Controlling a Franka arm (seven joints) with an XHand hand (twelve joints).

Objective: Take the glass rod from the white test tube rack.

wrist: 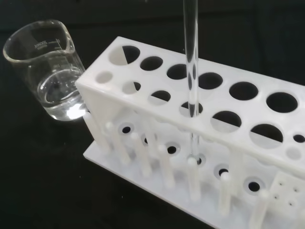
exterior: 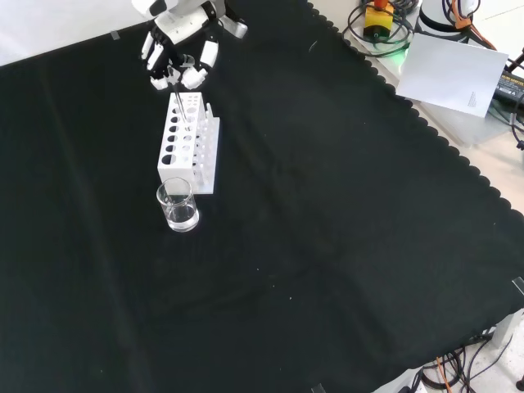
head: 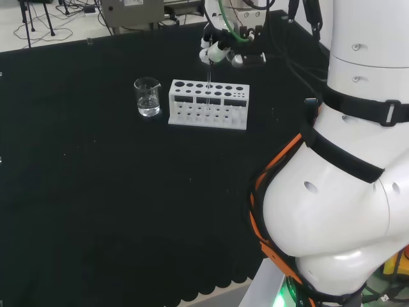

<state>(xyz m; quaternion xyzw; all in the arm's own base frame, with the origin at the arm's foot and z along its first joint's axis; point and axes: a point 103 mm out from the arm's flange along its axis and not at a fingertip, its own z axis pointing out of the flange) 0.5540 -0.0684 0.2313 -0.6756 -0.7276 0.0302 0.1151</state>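
The hand (head: 220, 51) pinches the top of the glass rod (wrist: 191, 71) with curled fingers. The rod stands upright in a hole of the white rack (head: 208, 104). A glass beaker (head: 147, 97) sits just beside the rack.

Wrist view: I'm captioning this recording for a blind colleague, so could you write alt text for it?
A clear glass rod stands upright through a hole in the top plate of a white plastic test tube rack, its lower end reaching the rack's base. Beside one end of the rack, a clear glass beaker with a little clear liquid sits on the black cloth.
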